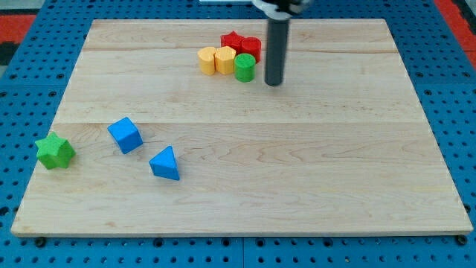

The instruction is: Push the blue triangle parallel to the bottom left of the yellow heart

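Blue triangle lies lower left on the tabletop, beside a blue cube. Far off at upper centre, two yellow blocks, shapes unclear, crowd red blocks and a green cylinder. My tip rests just right of it; no pincer exists.

We have just one view here. It looks down on the wooden board from above and in front, tilted so the board's far edge narrows toward the top. It stands far enough back to take in the whole board and the blue pegboard around it. The rod enters from the top edge.
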Robot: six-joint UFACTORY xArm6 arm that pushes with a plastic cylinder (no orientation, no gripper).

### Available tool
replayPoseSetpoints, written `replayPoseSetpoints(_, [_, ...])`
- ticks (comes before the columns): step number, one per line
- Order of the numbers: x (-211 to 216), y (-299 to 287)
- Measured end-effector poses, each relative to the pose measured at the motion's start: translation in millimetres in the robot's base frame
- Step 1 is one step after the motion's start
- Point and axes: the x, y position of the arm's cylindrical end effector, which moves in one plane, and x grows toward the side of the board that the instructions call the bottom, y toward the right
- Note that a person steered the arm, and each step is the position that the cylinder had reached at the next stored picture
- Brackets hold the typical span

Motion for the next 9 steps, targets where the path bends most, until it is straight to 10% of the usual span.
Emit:
replayPoseSetpoints(3, [193.1, -43.8])
replayPoseSetpoints(6, [151.6, -202.8])
replayPoseSetpoints(9, [103.8, -153.3])
